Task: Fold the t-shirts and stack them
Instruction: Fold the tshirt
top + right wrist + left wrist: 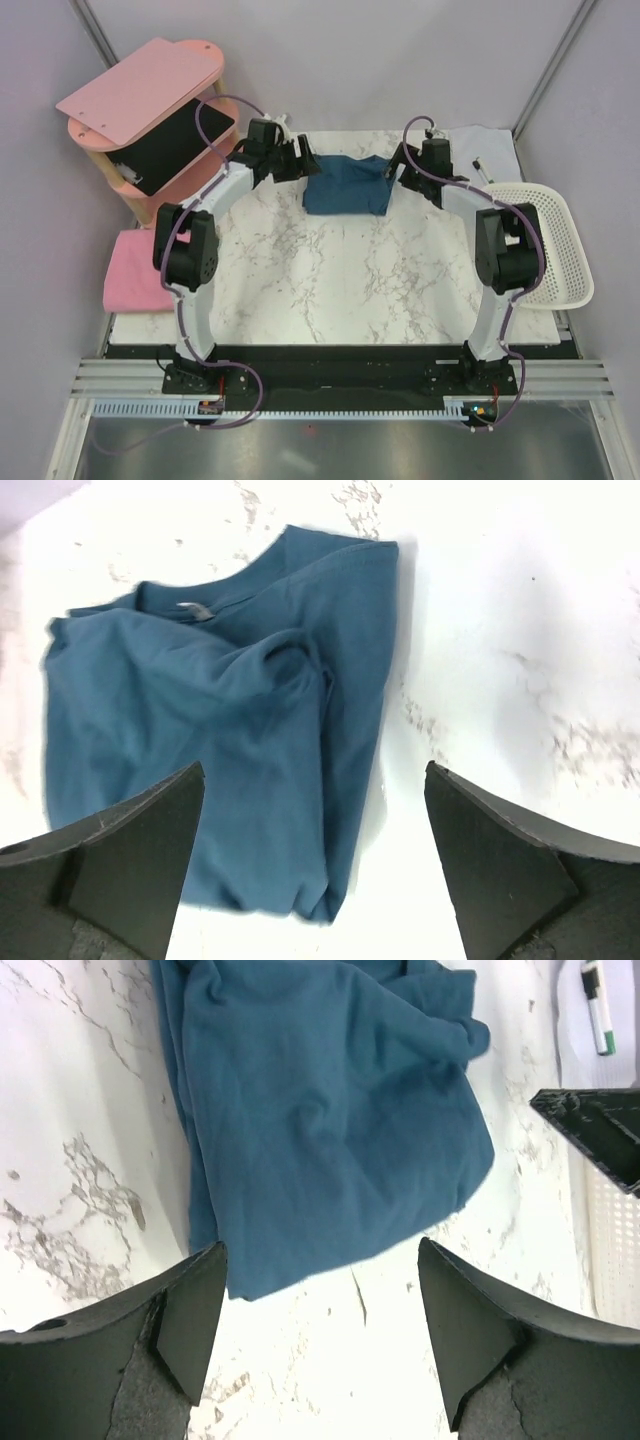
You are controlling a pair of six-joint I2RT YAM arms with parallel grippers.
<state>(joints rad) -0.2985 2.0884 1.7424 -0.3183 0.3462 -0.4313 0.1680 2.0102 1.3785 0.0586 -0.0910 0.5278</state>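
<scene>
The teal-blue t-shirt [347, 186] lies folded into a rough rectangle at the far middle of the marble table. It also shows in the left wrist view [320, 1110] and in the right wrist view [210, 760]. The pink t-shirt [135, 272] lies folded at the table's left edge. My left gripper [306, 162] is open and empty at the blue shirt's left side. My right gripper [395, 168] is open and empty at its right side. Neither gripper holds cloth.
A pink wooden shelf [150, 105] stands at the back left. A white basket [550, 245] sits at the right edge. A small white cloth with a pen [482, 165] lies at the back right; the pen also shows in the left wrist view [597, 995].
</scene>
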